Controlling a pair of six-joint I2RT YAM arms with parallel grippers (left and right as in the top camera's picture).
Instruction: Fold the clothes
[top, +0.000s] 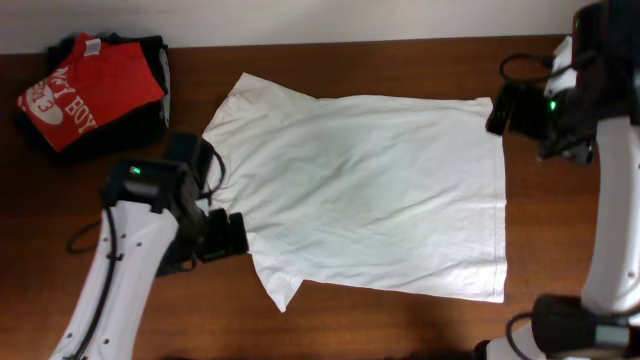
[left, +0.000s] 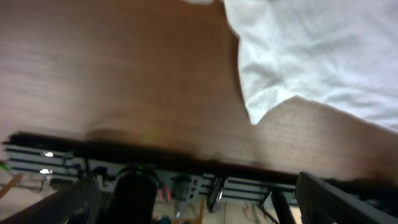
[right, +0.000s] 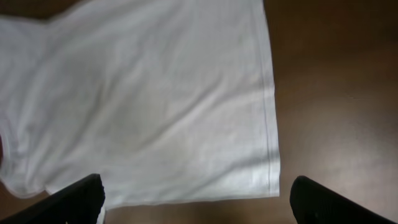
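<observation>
We find bare desk (top: 400, 325) along the near edge, open for a pass beside the white T-shirt (top: 370, 195). In the far left corner the red T-shirt (top: 85, 92), lying on dark folded garments (top: 155, 60), bars the way. Our left pincer (top: 232, 238), jaws spread wide, crowds the near sleeve.

At the collar end of the white T-shirt (top: 370, 190), the left arm (top: 125, 260) shows 1 white link, black joint housings, a green light and black cables; at its hem, the right arm (top: 612, 210) looks alike.
</observation>
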